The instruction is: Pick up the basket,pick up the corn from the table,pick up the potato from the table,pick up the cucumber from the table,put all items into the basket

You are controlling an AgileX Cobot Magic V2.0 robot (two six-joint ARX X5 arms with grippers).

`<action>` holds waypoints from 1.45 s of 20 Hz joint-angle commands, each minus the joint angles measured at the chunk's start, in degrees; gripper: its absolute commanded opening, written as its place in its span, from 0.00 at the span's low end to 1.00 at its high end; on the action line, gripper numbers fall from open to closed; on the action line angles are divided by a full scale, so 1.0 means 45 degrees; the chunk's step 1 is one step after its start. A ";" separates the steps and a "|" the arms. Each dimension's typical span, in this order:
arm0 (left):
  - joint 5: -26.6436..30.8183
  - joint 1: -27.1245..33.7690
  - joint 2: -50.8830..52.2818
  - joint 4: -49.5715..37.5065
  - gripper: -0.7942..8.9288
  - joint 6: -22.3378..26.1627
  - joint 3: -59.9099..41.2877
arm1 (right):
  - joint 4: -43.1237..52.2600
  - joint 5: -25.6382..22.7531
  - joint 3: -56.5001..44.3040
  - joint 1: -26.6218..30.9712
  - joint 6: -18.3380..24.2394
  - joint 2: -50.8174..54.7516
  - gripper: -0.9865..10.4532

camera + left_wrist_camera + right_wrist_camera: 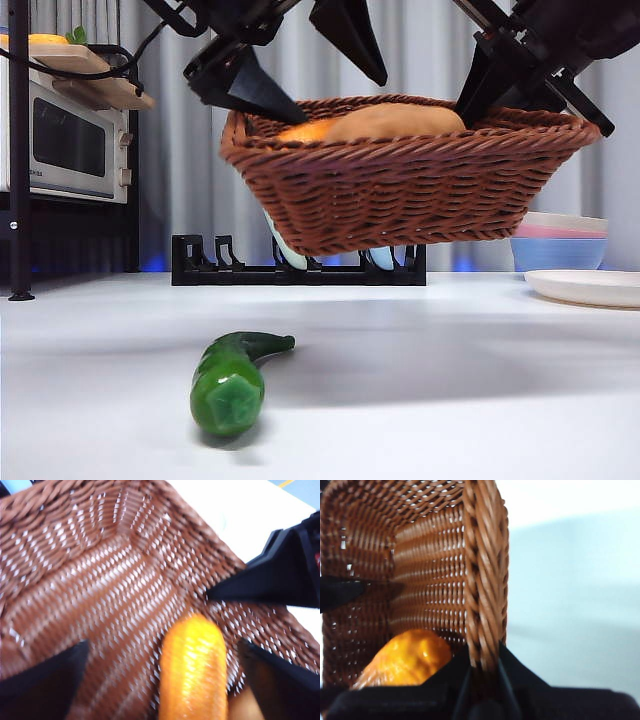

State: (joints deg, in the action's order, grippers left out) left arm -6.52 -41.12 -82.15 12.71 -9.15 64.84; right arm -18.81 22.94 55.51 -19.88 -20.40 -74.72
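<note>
Cucumber (pixel 232 381) lies on the bench well below both tools; we judge it light, glossy, slippery, best pinched mid-body by the open left tool (pixel 160 680), while the right tool (pixel 482 667) clamps the basket (pixel 400 190) rim.

Background items seen around the far edge of the work surface

A white microwave oven (pixel 68 140) is seen at the left, under a wooden shelf (pixel 95 75) on which a yellow item with green leaves (pixel 50 38) is set. A black dish rack (pixel 298 268) is placed at the centre back, with pale plates slotted upright in it. At the right, stacked bowls (pixel 560 242) in pink and blue are found behind a white plate (pixel 587 287). Grey curtains (pixel 420 50) are hung behind
</note>
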 commanded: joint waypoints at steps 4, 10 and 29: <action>0.0073 -0.0165 0.2414 0.2497 0.60 -0.0019 0.0680 | 0.0335 0.0170 0.0015 0.0039 -0.0262 0.0053 0.07; 0.0097 -0.0374 0.5226 0.7072 0.60 -0.0573 0.1073 | 0.1044 0.0170 0.0015 0.0500 -0.0272 0.0053 0.07; 0.2045 -0.1617 0.1025 0.4177 0.59 -0.3065 -0.3677 | 0.1166 0.0214 0.0015 0.2526 -0.0267 0.0053 0.07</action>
State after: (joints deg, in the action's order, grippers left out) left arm 2.61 -48.18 -77.12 31.55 -22.35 48.73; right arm -14.90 23.22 55.51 -8.56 -20.58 -74.72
